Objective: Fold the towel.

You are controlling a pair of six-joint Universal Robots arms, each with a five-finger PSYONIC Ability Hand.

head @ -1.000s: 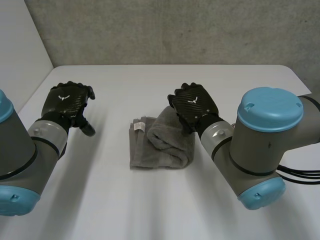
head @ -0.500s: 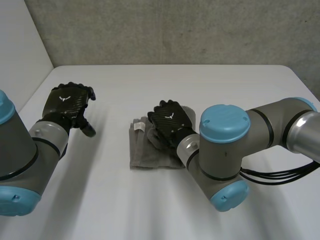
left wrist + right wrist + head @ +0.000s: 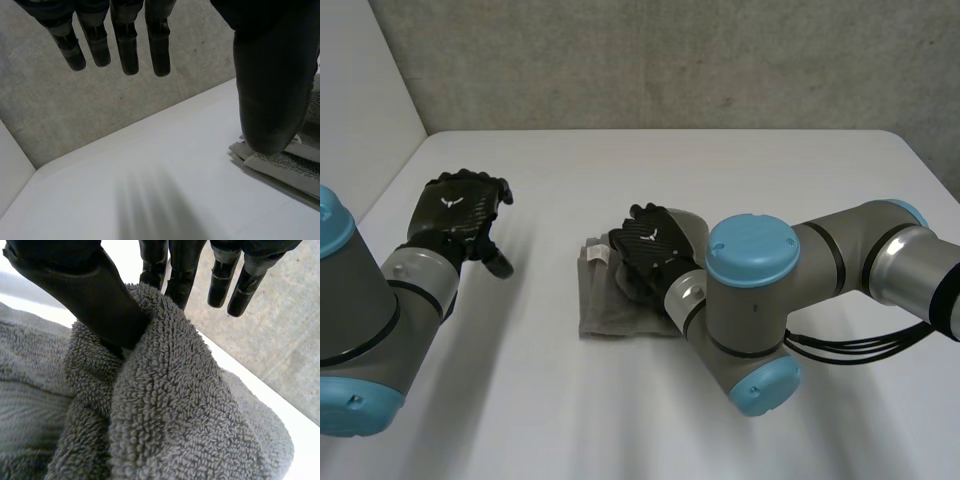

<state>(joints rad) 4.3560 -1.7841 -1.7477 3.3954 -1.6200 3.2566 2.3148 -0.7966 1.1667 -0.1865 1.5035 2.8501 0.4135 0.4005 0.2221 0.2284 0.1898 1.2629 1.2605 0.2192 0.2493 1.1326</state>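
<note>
The right hand [image 3: 650, 248] sits on the towel [image 3: 618, 308], thumb dug into one side of a raised ridge of grey terry and its fingers [image 3: 180, 270] down the far side, so it pinches that ridge. How firmly the far fingers bear on it is hard to judge, as the pile hides their tips.

The towel lies near the middle of the tabletop [image 3: 740, 160], already a compact oblong. The left wrist view shows stacked, layered edges [image 3: 280, 167] on the side toward the table's left edge. The upper layer is bunched and humped in the grasp, not flat.

My judgement is that the folding is well along. What is left is to lay this last layer down squarely, smooth it and let go.

The left hand [image 3: 458, 212] hovers over bare table toward the left edge, well apart from the towel, fingers straight and spread, holding nothing.
</note>
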